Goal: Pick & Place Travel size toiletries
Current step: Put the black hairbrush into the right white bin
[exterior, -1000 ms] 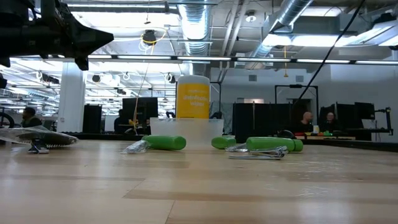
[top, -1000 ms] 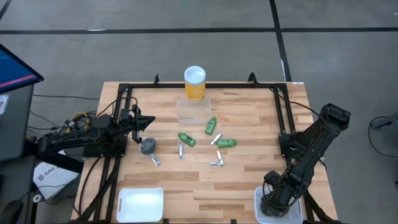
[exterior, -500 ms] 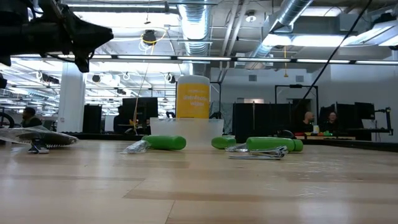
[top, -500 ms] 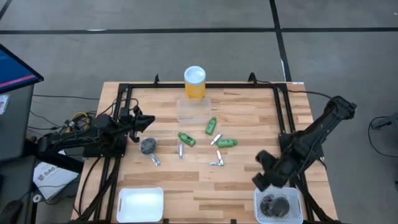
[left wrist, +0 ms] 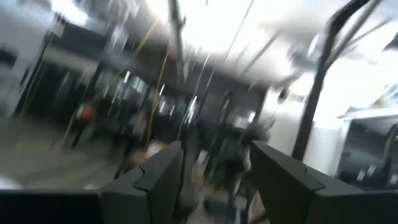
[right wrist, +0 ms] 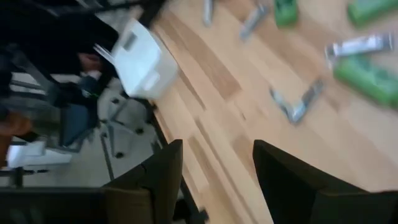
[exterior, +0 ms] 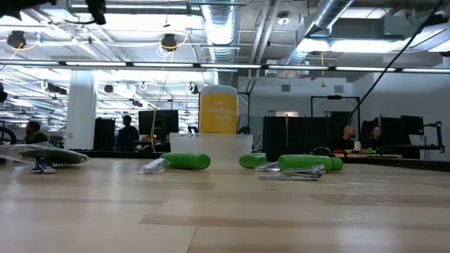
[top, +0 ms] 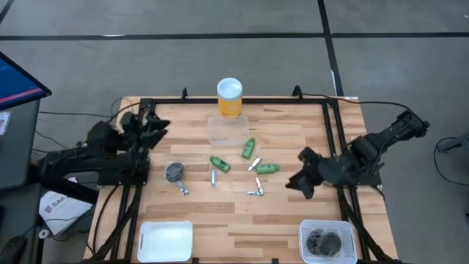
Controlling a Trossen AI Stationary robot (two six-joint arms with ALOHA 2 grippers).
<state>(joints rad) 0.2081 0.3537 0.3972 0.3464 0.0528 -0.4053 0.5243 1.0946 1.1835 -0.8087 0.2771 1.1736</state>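
With its jaws apart and empty, the right gripper (top: 292, 183) hovers near the metal clip (top: 255, 192) mid-table among the green tubes (top: 267, 169); it should descend straddling one item (not two). The left gripper (top: 160, 125), jaws parted, is rising above the table's left edge.

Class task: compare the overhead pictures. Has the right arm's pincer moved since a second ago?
Yes. The right pincer has left the white mesh basket and now hangs, open, over the tabletop near the silvery metal piece.
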